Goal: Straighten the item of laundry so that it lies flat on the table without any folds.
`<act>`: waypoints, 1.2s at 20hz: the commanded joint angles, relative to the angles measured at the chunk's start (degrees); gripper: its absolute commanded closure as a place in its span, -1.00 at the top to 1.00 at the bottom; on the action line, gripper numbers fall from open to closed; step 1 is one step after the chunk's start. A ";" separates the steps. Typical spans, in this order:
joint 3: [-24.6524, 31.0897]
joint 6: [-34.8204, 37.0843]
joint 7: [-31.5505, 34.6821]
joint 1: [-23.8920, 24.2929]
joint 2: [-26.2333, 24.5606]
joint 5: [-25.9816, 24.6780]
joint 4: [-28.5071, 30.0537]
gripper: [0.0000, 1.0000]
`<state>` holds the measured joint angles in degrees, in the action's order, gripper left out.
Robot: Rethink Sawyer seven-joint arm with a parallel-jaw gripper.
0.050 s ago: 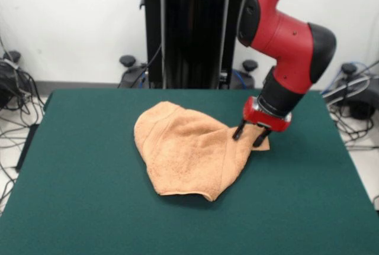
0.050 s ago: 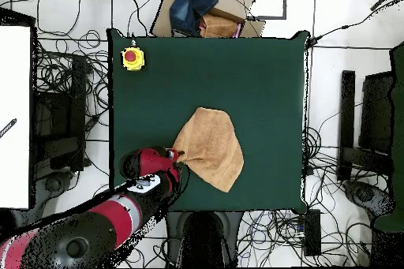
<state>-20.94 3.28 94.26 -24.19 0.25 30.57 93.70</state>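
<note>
gripper at the towel's corner, towel not yet flat

front view: the peach-orange towel (image 1: 189,154) lies crumpled near the middle of the green table (image 1: 77,207), folded over itself, with a rounded bulge at the left and a thick folded edge at the near side. one corner sticks out to the right. the gripper (image 1: 250,136) of the red arm (image 1: 284,36) stands at this corner, its two dark fingers (image 1: 238,131) are apart and reach down to the cloth. i cannot tell if they already pinch the corner, but they are spread, not clenched.

overhead view: here the towel (image 2: 210,147) looks like a rough triangle, a little below the centre of the table (image 2: 268,69). the gripper (image 2: 175,156) is at its left corner, mostly hidden under the arm. a yellow box with a red button (image 2: 132,58) sits at the table's upper left corner, well apart.

the step in hand seems to be taking hold of this corner. the next move would call for closing on the cloth and pulling it outward, away from the bulk, so the fold can open.
</note>
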 commanded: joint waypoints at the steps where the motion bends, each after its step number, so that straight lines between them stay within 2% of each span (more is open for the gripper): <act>1: 8.98 -2.15 13.28 3.49 1.04 0.16 0.40 1.00; 8: 9.77 -1.97 12.58 4.60 1.91 -0.61 1.00 1.00; 24: 8.99 -1.52 12.62 3.90 1.77 -0.29 0.95 1.00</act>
<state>-19.66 3.28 94.26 -20.73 2.30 30.56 94.27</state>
